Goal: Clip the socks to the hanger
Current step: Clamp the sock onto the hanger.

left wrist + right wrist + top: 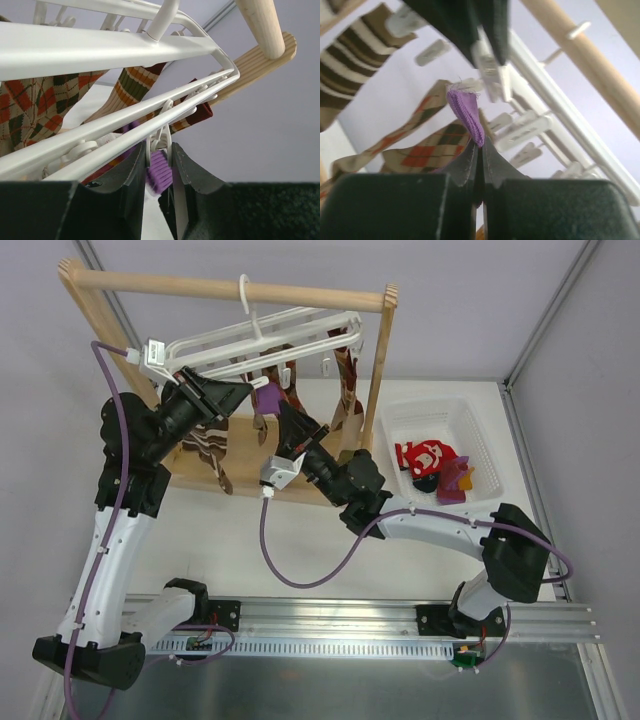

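Note:
The white hanger (300, 325) hangs by its hook from the wooden rack's rod. Brown argyle (30, 105) and striped socks hang from its clips. My left gripper (232, 392) is shut on one dangling white clip (161, 140), one finger on each side of it. A purple sock cuff (160, 172) sits just below that clip's arms. My right gripper (285, 420) is shut on the same purple sock (466, 112) and holds its edge up just below the squeezed clip (490, 70). A red sock with white marks (425, 455) lies in the basket.
The wooden rack (230, 287) stands at the back left, and its right post is close to my right arm. A white plastic basket (480, 430) at the right holds the red sock and another magenta sock (457, 480). A brown wavy-striped sock (210, 450) hangs low under the hanger.

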